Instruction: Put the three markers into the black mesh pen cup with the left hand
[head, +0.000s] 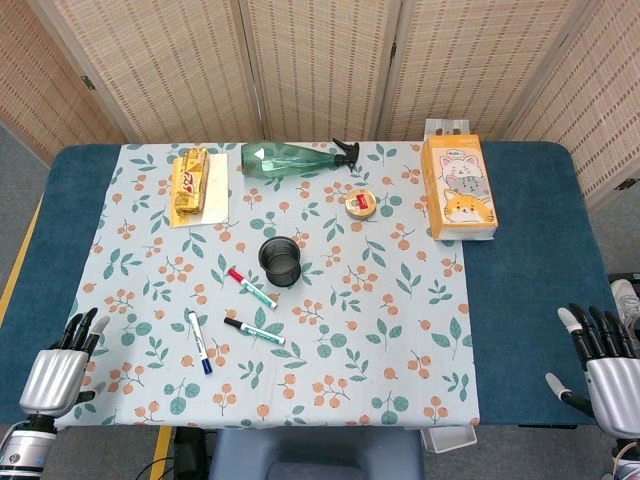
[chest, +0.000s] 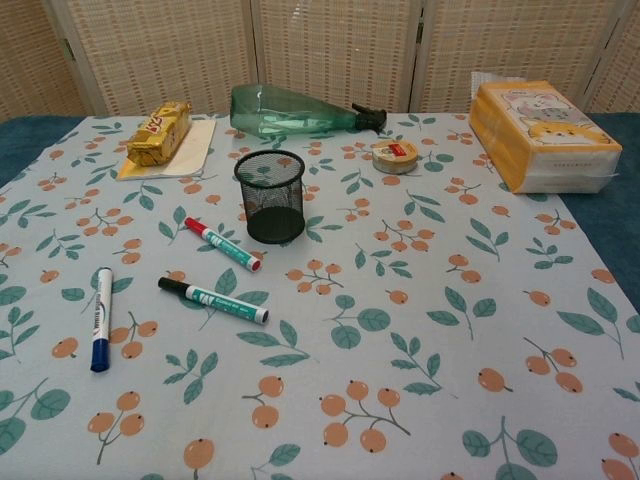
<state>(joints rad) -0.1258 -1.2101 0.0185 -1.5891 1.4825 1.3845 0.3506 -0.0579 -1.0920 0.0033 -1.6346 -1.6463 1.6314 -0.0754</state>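
Observation:
The black mesh pen cup (head: 280, 261) (chest: 270, 195) stands upright near the middle of the floral cloth. Three markers lie flat in front of it: a red-capped one (head: 252, 287) (chest: 222, 245) closest to the cup, a black-capped one (head: 254, 331) (chest: 213, 300), and a blue-capped one (head: 198, 341) (chest: 101, 318) furthest left. My left hand (head: 58, 370) hovers at the table's near left corner, well short of the markers, holding nothing, its fingers apart. My right hand (head: 605, 365) sits at the near right edge, also with nothing in it. Neither hand shows in the chest view.
Along the far side lie a yellow snack packet on a board (head: 190, 184), a green spray bottle on its side (head: 298, 158), a round tape roll (head: 361, 204) and an orange tissue box (head: 458, 188). A woven screen stands behind the table.

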